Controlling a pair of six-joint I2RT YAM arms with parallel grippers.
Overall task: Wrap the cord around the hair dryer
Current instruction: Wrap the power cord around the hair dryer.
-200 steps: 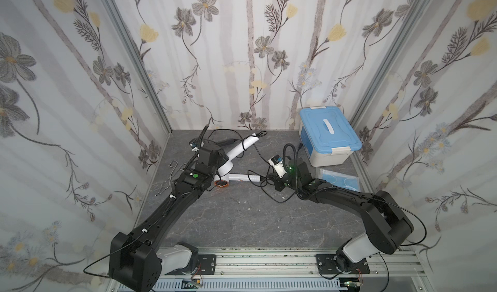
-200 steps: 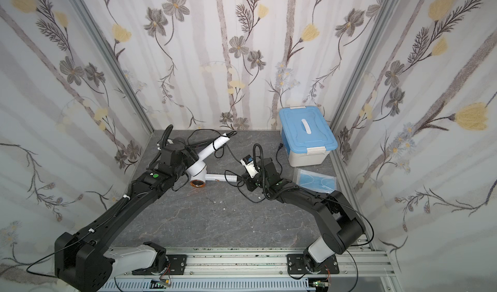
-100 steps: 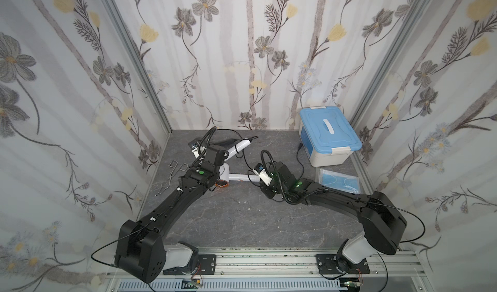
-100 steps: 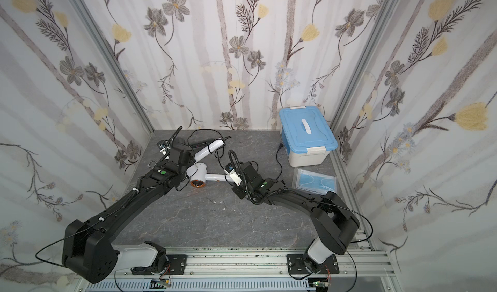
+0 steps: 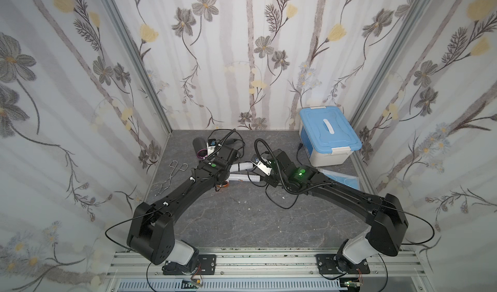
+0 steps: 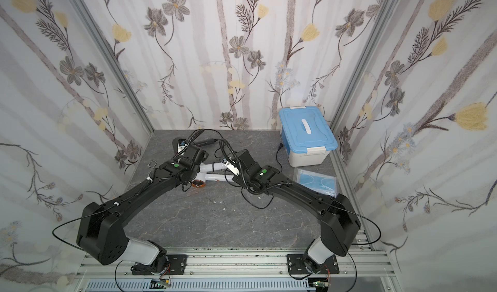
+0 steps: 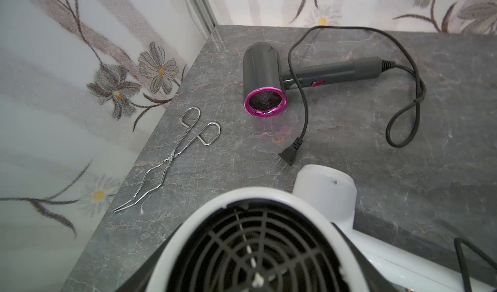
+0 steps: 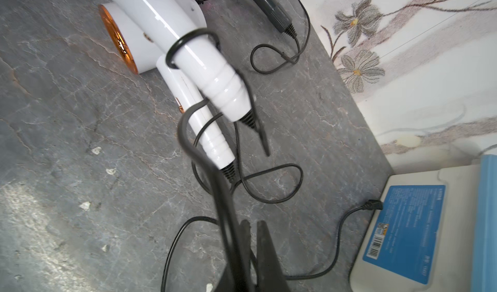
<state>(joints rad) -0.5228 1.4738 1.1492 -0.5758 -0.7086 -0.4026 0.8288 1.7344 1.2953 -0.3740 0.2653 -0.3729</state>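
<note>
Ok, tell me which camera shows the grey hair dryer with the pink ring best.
The left wrist view: the grey hair dryer lies whole and unblocked, with its cord and plug. In both top views it is small and partly behind the left arm. The right wrist view catches only its handle end.

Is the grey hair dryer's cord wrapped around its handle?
No, the cord of the grey hair dryer lies loose on the table.
</note>
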